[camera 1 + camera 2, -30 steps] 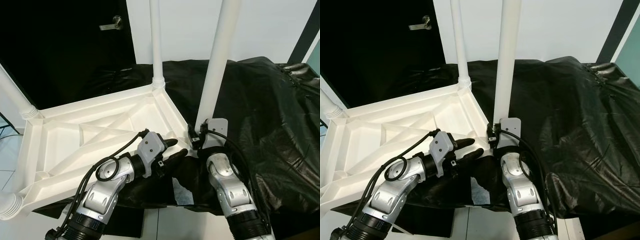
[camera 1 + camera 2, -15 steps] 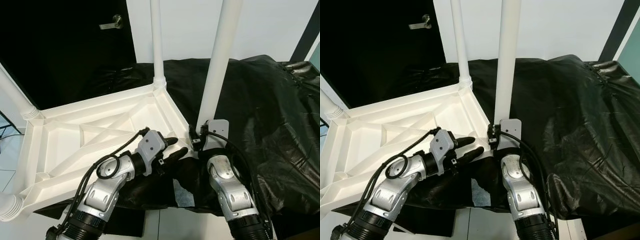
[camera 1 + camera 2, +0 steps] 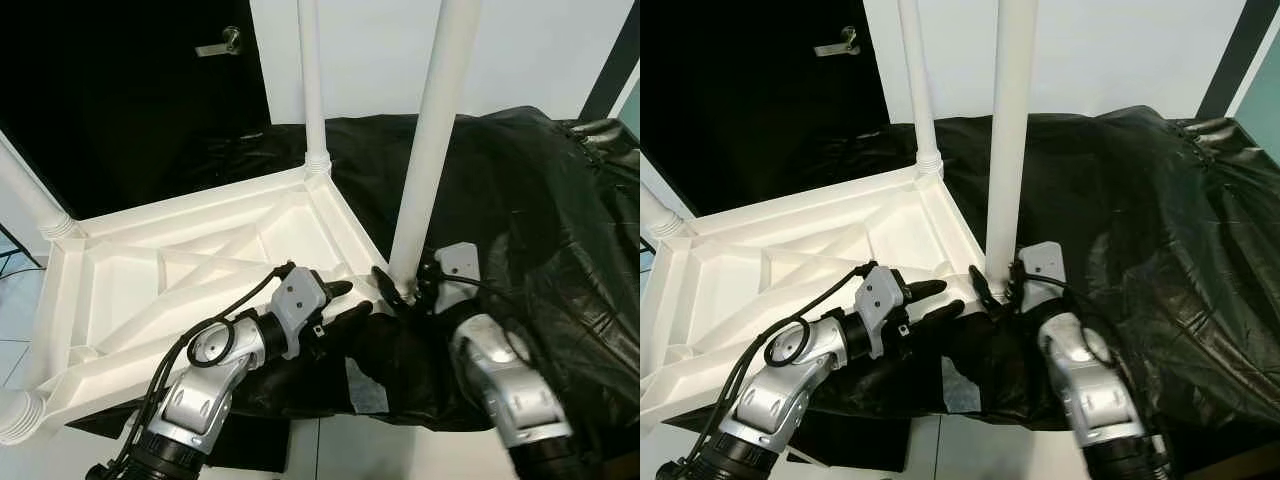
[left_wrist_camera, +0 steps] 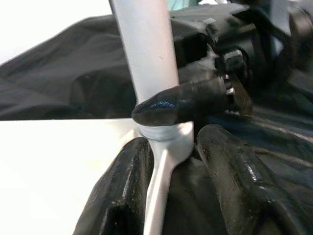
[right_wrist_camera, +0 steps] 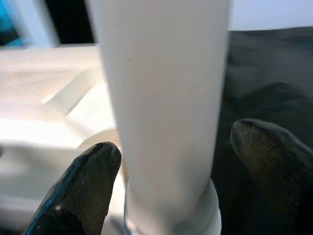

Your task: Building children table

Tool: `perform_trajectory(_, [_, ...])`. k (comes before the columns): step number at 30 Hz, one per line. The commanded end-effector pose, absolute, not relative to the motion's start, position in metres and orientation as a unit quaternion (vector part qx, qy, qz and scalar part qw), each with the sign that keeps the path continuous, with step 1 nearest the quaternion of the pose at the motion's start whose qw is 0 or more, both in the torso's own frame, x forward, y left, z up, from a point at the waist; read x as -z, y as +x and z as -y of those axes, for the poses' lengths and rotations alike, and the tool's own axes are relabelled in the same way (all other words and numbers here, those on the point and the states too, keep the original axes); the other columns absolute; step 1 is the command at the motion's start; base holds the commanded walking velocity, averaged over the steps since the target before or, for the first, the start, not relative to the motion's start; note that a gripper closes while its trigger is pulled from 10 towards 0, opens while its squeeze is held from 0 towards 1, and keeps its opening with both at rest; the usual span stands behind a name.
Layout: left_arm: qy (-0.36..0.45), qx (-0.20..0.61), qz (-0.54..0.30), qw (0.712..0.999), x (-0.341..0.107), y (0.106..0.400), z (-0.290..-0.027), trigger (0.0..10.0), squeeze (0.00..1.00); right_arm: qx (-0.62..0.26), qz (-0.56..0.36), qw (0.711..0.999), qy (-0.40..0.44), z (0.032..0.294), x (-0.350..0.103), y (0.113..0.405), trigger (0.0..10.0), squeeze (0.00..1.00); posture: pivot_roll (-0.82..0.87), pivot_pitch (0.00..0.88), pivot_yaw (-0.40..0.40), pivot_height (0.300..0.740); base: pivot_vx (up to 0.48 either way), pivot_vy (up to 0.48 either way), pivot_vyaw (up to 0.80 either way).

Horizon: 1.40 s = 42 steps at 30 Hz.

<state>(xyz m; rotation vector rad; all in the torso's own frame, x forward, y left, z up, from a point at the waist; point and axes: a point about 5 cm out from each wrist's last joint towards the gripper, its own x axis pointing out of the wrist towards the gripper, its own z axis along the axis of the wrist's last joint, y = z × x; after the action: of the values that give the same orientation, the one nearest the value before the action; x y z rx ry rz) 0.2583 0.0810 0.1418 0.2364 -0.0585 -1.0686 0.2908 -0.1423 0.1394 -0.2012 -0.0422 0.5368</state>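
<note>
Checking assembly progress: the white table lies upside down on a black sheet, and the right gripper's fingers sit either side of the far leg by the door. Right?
Not quite. The right gripper brackets the base of the near leg, the one at the table corner closest to the robot, as the right wrist view shows. The far leg by the door stands untouched. The rest holds: the table lies inverted on the black sheet.

The near white leg (image 3: 432,150) stands upright at the near right corner of the upturned tabletop (image 3: 190,270), and the right gripper (image 5: 171,161) straddles its base with fingers spread, a narrow gap on each side. The left gripper (image 3: 350,303), fingers parted, crowds that corner from the left. The far leg (image 3: 311,85) blocks the far corner; between the legs and over the black sheet (image 3: 540,190) to the right lies free room.
</note>
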Motion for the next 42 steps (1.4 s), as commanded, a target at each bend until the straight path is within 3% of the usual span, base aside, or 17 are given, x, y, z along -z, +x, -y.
perform_trajectory(1, [0.118, 0.514, 0.023, 0.849, -0.141, 0.257, -0.079, 10.0, 0.00, -0.297, 0.019, 0.950, -0.096, 0.139, -0.139, 0.296, 10.0, 0.00, -0.07, 0.000, 0.063, 0.740, 0.000, 0.000, 0.00])
perform_trajectory(9, [0.132, 0.513, 0.020, 0.848, -0.138, 0.260, -0.080, 10.0, 0.00, -0.346, 0.009, 0.926, -0.149, 0.133, -0.139, 0.314, 10.0, 0.00, -0.06, 0.000, 0.045, 0.740, 0.000, 0.000, 0.00])
perform_trajectory(10, [0.131, 0.511, 0.022, 0.849, -0.139, 0.261, -0.080, 10.0, 0.00, -0.358, 0.007, 0.920, -0.157, 0.128, -0.139, 0.317, 3.8, 0.00, -0.06, 0.000, 0.042, 0.740, 0.000, 0.000, 0.00])
perform_trajectory(11, [0.130, 0.510, 0.024, 0.850, -0.139, 0.261, -0.079, 10.0, 0.00, -0.368, 0.006, 0.915, -0.163, 0.123, -0.138, 0.318, 0.0, 0.00, -0.05, 0.000, 0.036, 0.740, 0.000, 0.000, 0.00])
perform_trajectory(21, [0.131, 0.506, 0.027, 0.852, -0.140, 0.262, -0.078, 10.0, 0.00, -0.397, -0.015, 0.905, -0.151, 0.121, -0.127, 0.313, 0.0, 0.00, -0.04, 0.000, 0.015, 0.740, 0.000, 0.000, 0.00])
perform_trajectory(25, [0.132, 0.502, 0.027, 0.854, -0.139, 0.261, -0.079, 10.0, 0.00, -0.349, -0.030, 0.929, -0.123, 0.128, -0.117, 0.307, 0.0, 0.00, -0.04, 0.000, 0.015, 0.740, 0.000, 0.000, 0.00])
perform_trajectory(26, [0.132, 0.502, 0.027, 0.855, -0.138, 0.261, -0.079, 10.0, 0.00, -0.321, -0.034, 0.940, -0.114, 0.130, -0.115, 0.307, 10.0, 0.00, -0.04, 0.000, 0.014, 0.740, 0.000, 0.000, 0.00])
perform_trajectory(35, [0.133, 0.503, 0.026, 0.854, -0.138, 0.261, -0.080, 10.0, 0.00, -0.188, -0.035, 0.980, -0.060, 0.122, -0.108, 0.301, 10.0, 0.00, -0.04, 0.000, 0.024, 0.740, 0.000, 0.000, 0.00])
perform_trajectory(39, [0.133, 0.503, 0.026, 0.854, -0.138, 0.261, -0.080, 10.0, 0.00, -0.165, -0.038, 0.984, -0.047, 0.121, -0.106, 0.300, 10.0, 0.00, -0.04, 0.000, 0.026, 0.740, 0.000, 0.000, 0.00])
perform_trajectory(42, [0.139, 0.501, 0.024, 0.854, -0.139, 0.263, -0.084, 10.0, 0.00, -0.052, -0.035, 0.998, -0.023, 0.118, -0.104, 0.299, 10.0, 0.00, -0.03, 0.000, 0.044, 0.740, 0.000, 0.000, 0.00])
